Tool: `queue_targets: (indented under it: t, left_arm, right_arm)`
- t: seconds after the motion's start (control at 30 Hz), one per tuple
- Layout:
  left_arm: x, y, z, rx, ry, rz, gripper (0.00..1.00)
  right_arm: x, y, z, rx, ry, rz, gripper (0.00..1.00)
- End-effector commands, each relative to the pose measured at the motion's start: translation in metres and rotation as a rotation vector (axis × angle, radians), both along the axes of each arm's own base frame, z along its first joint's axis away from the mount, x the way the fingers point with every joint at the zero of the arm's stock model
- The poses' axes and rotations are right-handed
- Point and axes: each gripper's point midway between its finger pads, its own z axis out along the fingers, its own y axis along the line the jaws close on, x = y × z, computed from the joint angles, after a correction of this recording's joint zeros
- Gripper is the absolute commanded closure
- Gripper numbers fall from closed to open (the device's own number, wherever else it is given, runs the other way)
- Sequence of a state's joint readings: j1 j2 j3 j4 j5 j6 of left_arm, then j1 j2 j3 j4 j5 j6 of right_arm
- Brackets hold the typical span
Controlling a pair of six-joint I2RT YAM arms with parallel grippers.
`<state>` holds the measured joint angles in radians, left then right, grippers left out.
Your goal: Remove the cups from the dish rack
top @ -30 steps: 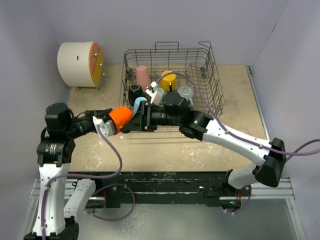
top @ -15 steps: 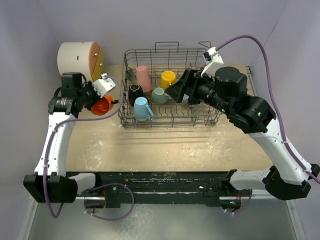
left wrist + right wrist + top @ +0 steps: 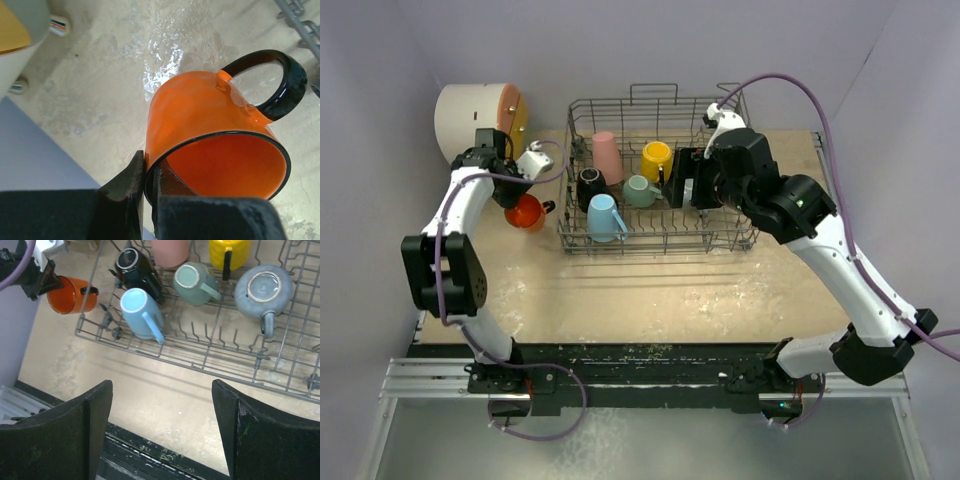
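My left gripper (image 3: 517,196) (image 3: 148,161) is shut on the rim of the orange mug (image 3: 525,212) (image 3: 200,115), one finger inside and one outside. It holds the mug tilted with its mouth up, low over the table left of the dish rack (image 3: 660,246). Whether the mug touches the table I cannot tell. My right gripper (image 3: 682,180) (image 3: 162,385) is open and empty above the rack's right half. Inside the rack (image 3: 200,360) are the pink tumbler (image 3: 607,155), yellow (image 3: 656,158), black (image 3: 590,185), teal (image 3: 638,190) and light blue (image 3: 603,215) mugs. The grey mug (image 3: 262,287) shows whole only in the right wrist view.
A white round cabinet (image 3: 470,125) with an orange-yellow front stands at the back left, close behind my left gripper. Purple walls close in the left, back and right. A black rail runs along the table's near edge (image 3: 650,355).
My left arm carried the orange mug from in front of the rack to the left, beside the cabinet. My right arm lifted away from the rack's front to above its right half.
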<state>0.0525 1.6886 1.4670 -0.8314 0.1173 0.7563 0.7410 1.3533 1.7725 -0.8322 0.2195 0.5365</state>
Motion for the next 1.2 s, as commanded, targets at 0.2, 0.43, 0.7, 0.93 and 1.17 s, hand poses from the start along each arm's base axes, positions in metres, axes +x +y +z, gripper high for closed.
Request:
queue_targets:
  t: [0.2, 0.43, 0.7, 0.93, 1.17]
  left_arm:
    - [0.059, 0.001, -0.014, -0.053, -0.033, 0.036, 1.0]
    - [0.074, -0.001, -0.032, -0.07, 0.004, 0.025, 1.0]
    - [0.085, -0.002, -0.033, -0.075, -0.006, 0.007, 0.8]
    - [0.089, -0.002, -0.025, -0.075, -0.041, 0.01, 0.59]
    - [0.081, -0.016, 0.065, -0.133, -0.226, -0.026, 0.04]
  right_arm:
    - [0.019, 0.0, -0.026, -0.056, 0.017, 0.012, 0.17]
    - [0.018, 0.008, -0.043, -0.069, 0.056, 0.048, 0.16]
    - [0.028, 0.012, -0.052, -0.106, 0.036, 0.06, 0.14]
    - [0.03, 0.026, -0.073, -0.113, 0.063, 0.11, 0.11]
    - [0.049, 0.058, -0.098, -0.161, 0.089, 0.203, 0.11]
